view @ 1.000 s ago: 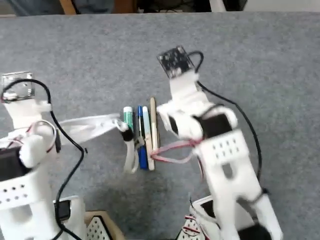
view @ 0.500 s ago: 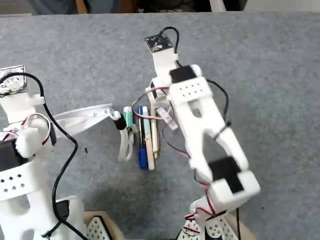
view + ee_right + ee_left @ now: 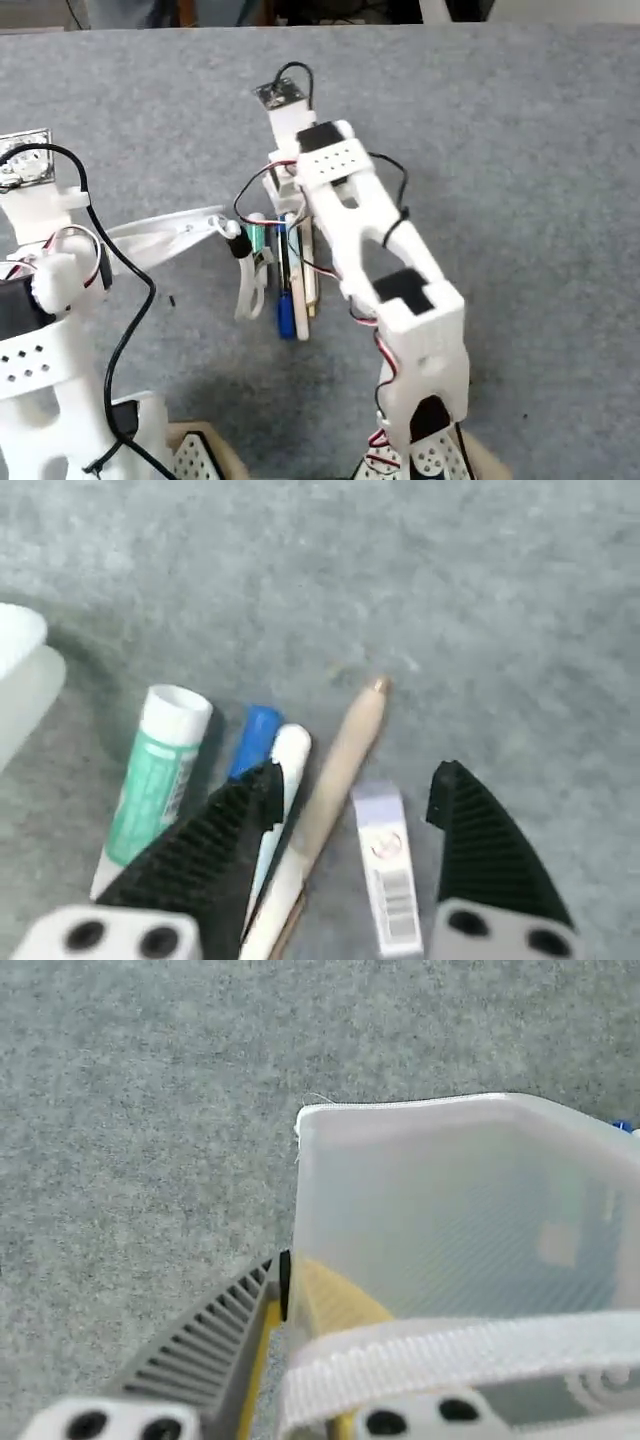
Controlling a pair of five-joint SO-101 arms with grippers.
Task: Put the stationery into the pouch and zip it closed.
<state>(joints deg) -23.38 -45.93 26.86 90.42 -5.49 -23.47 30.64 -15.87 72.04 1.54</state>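
I am clenching my left tool on the edge of the pale, see-through pouch, gripping it beside its woven zipper tape. As I judge it, I am holding it this way so that it is not sliding on the grey tabletop and its mouth is facing the stationery. From above, the pouch is lying stretched out from my left arm toward the middle, and its end with the dark zipper pull is reaching just beside the row of things. My right tool is hanging released, its jaws spread wide and gripping nothing, just above the far ends of that row. The stationery is lying side by side, outside the pouch: a green and white glue stick nearest the pouch, then a blue pen, a white pen touching it, a pale pencil, and a small white block with a label on the outer side. The pencil and the block are sitting between my spread jaws, so I am probably lining up to take one of them. Nothing is packed yet, and the zipping is waiting until everything is inside.
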